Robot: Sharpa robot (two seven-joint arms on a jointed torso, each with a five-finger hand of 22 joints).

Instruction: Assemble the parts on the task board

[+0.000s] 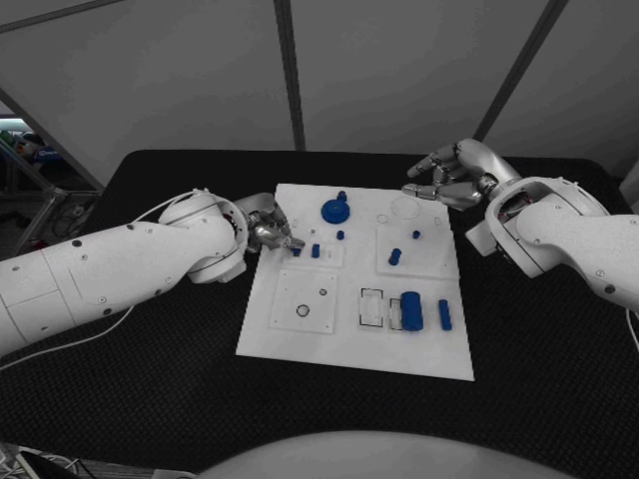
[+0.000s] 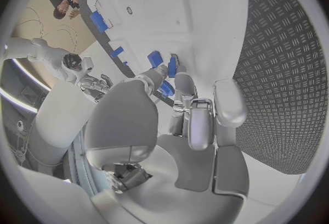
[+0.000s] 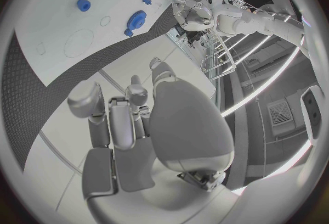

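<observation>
I have the left hand (image 1: 270,235) down at the far-left part of the task board (image 1: 355,344), its fingertips (image 2: 172,65) closed around a small blue peg (image 1: 294,249) that stands just beside another short peg (image 1: 316,250); I judge it pinched, though the contact itself is partly hidden. The right hand (image 1: 449,180) hovers off the board's far-right corner, fingers loosely curled and holding nothing. The parts look like hard, smooth moulded plastic: a toothed gear (image 1: 335,211) with a hub, a long cylinder (image 1: 410,310) lying beside a thin bar (image 1: 443,314), stubby pins. I expect them light, stiff and a little slippery against metal fingers, so I would grip each peg across its straight sides, low down.
</observation>
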